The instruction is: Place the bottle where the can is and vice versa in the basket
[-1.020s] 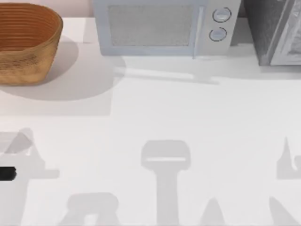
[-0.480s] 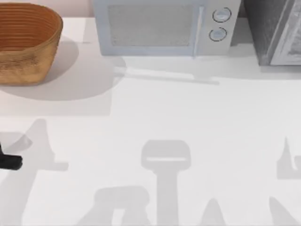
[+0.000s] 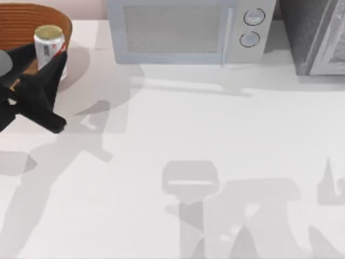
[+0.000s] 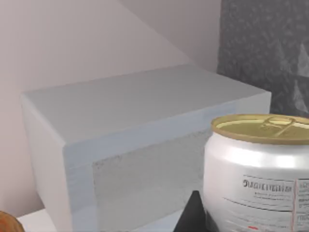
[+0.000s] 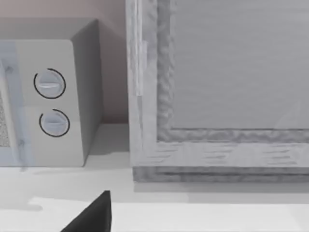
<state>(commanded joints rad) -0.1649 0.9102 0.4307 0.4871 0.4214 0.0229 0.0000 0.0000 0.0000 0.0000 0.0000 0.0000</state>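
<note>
Up by the basket is where my left arm has gone. A moment ago only a small black bit of it showed at the table's left edge, far from the microwave. Now the arm lies across the front of the basket and hides a lot of it. Back then the whole basket could be seen and no can showed. The basket sits in the same place as before, just to the left of the microwave.

The left gripper is squeezed tight around the can. The can stands straight up. It is silver with a gold top and some red on its side. It is over the part of the basket nearest the microwave, close to the rim. I cannot tell if its bottom touches the basket.

From the left wrist, the can looks big and very close. A black finger sits right against its side. The microwave is behind the can, and a dark grey cabinet stands past the microwave.

The right gripper is out of sight from above; its camera faces the grey cabinet, with the microwave's two round knobs off to the left. I cannot tell if it is holding anything. The grey cabinet stands right beside the microwave on the knob side.
</note>
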